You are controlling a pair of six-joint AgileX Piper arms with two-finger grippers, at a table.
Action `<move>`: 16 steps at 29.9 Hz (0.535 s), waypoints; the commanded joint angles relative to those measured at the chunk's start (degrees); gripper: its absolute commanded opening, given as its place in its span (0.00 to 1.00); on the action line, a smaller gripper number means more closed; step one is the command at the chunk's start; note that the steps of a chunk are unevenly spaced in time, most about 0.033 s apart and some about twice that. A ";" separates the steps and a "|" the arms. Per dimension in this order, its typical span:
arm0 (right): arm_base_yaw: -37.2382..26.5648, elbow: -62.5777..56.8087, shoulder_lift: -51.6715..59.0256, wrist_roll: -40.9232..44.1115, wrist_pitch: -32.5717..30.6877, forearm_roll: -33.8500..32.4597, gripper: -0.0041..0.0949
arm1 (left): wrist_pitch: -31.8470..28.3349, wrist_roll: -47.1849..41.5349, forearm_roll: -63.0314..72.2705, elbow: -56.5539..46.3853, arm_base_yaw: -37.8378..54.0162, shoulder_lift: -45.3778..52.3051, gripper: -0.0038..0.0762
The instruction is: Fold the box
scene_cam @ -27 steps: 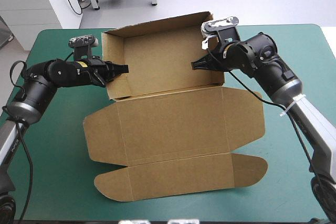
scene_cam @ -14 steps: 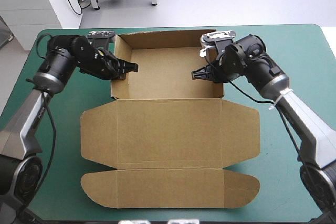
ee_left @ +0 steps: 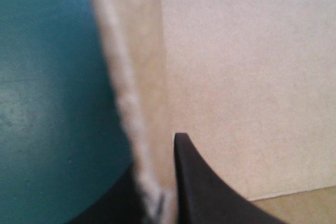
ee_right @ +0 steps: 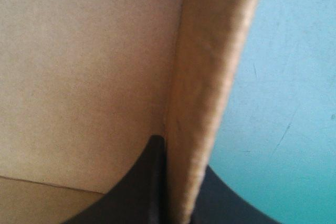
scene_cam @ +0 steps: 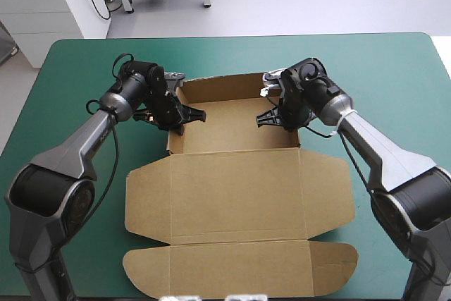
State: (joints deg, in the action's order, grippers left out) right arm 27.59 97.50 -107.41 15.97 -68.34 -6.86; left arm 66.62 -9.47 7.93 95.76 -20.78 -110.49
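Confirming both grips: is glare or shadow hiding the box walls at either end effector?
High view: even light, no glare on the box. Left wrist view: wall well lit in the left end effector. Right wrist view: same in the right end effector.

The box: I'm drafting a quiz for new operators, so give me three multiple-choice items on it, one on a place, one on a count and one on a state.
1. Where does the left pincer hold the box?
A. the tray's left wall
B. the lid's front flap
C. nowhere

2. How many pincers clamp a tray wall?
A. none
B. one
C. two

3. How does the lid lie?
A. upright
B. flat on the teal-green cover
C. over the tray

Key:
1. A: in the left wrist view its fingers straddle that wall.
2. C: the right pincer straddles the right wall likewise.
3. B: it spreads open toward the near edge.
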 commanded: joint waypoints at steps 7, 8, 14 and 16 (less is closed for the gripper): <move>0.37 1.53 1.68 -2.33 3.58 -0.85 0.27 | -2.24 2.20 5.98 2.34 -1.44 1.18 0.06; 0.37 1.53 1.68 -2.33 3.58 -0.97 0.30 | -1.95 3.13 5.98 2.34 -1.44 1.18 0.08; 0.37 1.76 1.68 -2.33 3.29 -3.86 0.51 | -2.42 5.22 5.98 3.07 -1.44 1.18 0.39; 0.37 1.76 1.68 -2.33 2.83 -5.81 0.52 | -2.83 5.22 5.86 4.14 -1.44 1.18 0.54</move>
State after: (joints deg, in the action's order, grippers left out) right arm 27.64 97.50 -108.53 14.34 -67.20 -10.12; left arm 65.73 -4.78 10.73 96.83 -21.52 -112.39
